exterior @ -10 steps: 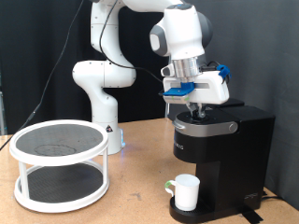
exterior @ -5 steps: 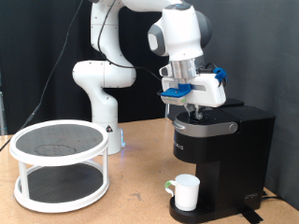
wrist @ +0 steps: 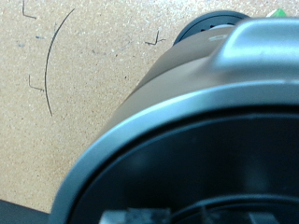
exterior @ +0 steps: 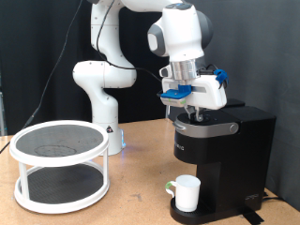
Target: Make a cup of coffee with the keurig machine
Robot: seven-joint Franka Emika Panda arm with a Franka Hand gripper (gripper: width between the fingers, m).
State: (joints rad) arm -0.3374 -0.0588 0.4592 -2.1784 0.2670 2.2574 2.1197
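Gripper [exterior: 194, 111] down at the closed lid of the keurig [exterior: 221, 155]

In the exterior view the gripper sits at the lid's top, toward the machine's left side; I cannot tell whether its fingers are apart or together; the cup [exterior: 186, 192] stands below on the drip tray, well under the gripper; a white two-tier rack [exterior: 59, 164] stands apart at the left; the wrist view shows the keurig's lid band [wrist: 149, 126] up close over a tan table [wrist: 65, 84].
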